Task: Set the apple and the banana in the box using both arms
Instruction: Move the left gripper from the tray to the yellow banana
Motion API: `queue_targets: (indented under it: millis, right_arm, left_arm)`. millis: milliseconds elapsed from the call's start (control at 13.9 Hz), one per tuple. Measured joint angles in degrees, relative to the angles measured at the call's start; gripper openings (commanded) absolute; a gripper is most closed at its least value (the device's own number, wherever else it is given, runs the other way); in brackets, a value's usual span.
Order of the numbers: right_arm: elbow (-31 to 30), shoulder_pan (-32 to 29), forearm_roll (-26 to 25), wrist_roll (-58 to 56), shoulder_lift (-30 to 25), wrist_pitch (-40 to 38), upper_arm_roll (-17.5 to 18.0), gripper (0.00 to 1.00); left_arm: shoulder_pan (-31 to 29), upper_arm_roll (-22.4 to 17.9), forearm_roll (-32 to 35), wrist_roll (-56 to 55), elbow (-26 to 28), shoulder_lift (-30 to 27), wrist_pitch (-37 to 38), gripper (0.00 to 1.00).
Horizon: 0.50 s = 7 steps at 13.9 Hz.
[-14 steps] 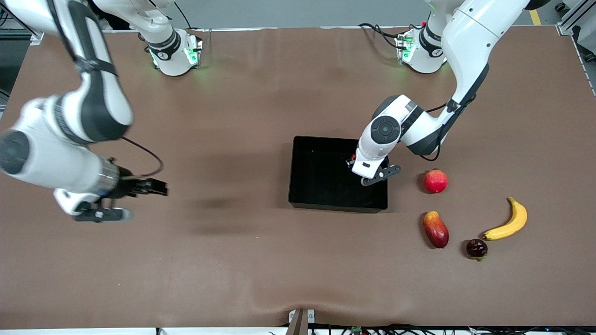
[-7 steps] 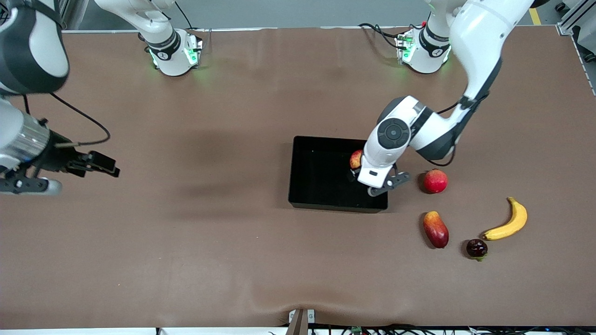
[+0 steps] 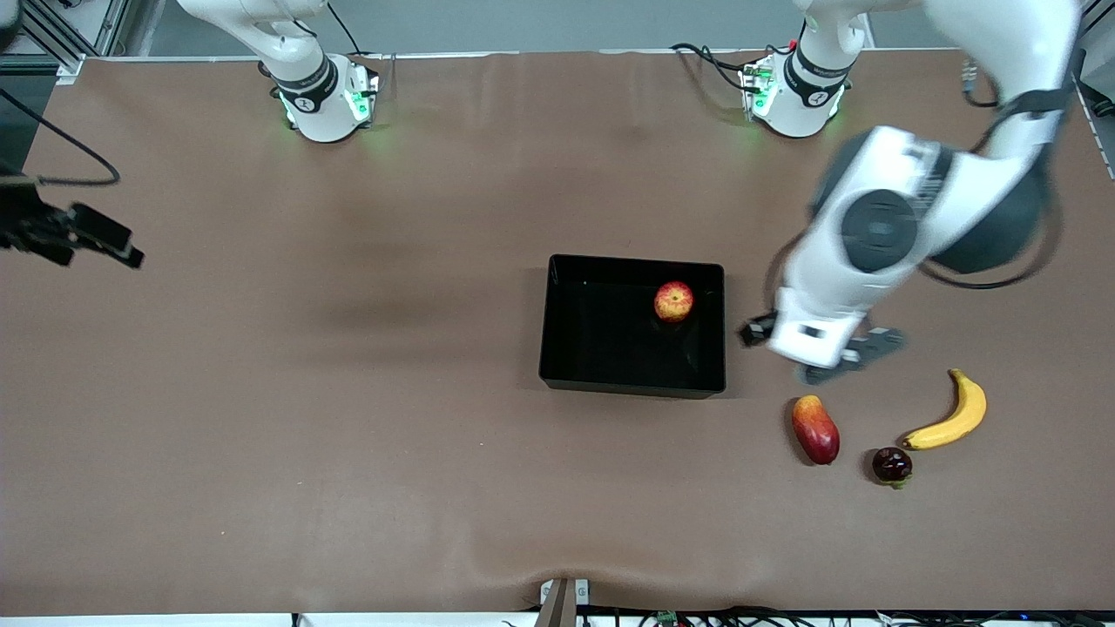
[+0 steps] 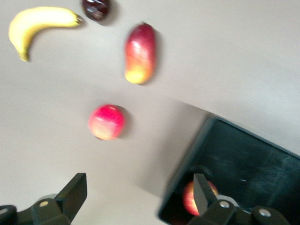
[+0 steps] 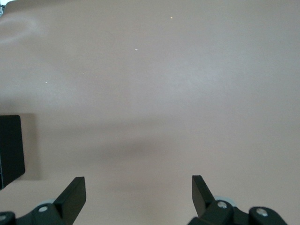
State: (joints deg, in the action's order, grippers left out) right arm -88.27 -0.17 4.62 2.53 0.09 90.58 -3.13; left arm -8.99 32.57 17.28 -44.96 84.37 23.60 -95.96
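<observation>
Left gripper (image 4: 138, 199): fingers spread wide, nothing between them; raised over the bare table just beside the box (image 3: 557, 361), at the box's edge toward the left arm's end of the table. Its arm comes down from the base at the top of the front view, elbow bent, the wrist and hand hanging above the spot where a round red fruit (image 4: 106, 122) lies; that fruit shows only in the left wrist view.

Right gripper (image 5: 138, 199): fingers likewise wide apart and empty; held up over bare table at the right arm's end, well apart from the box and every fruit. In the front view only a dark part of its hand shows at the picture's edge.

Apple (image 3: 673, 301): red with yellow streaks, resting inside the box, near the wall toward the left arm's end and in the half farther from the front camera. No gripper touches it.

Banana (image 3: 951, 413): on the table toward the left arm's end, well apart from the box, untouched.

Mango (image 3: 815, 428): oblong, red-orange, on the table nearer the front camera than the box's corner.

Dark fruit (image 3: 892, 465): small, round, just beside the banana's nearer tip.

Table (image 3: 348, 435): brown covering.
</observation>
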Motion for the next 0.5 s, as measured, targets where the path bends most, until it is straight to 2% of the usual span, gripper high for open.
queue_targets:
  millis: [215, 502]
  right_arm:
    - [0.0, -0.5, -0.4, 0.0, -1.6, -2.3, -0.2, 1.00]
    - [0.0, -0.5, -0.4, 0.0, -2.2, -3.5, -0.2, 1.00]
  left_arm:
    - [-7.4, 0.0, -0.7, 10.1, 0.0, -0.5, 2.5, 1.00]
    - [-12.8, -0.2, -0.7, 18.9, 0.8, 0.2, 2.9, 1.00]
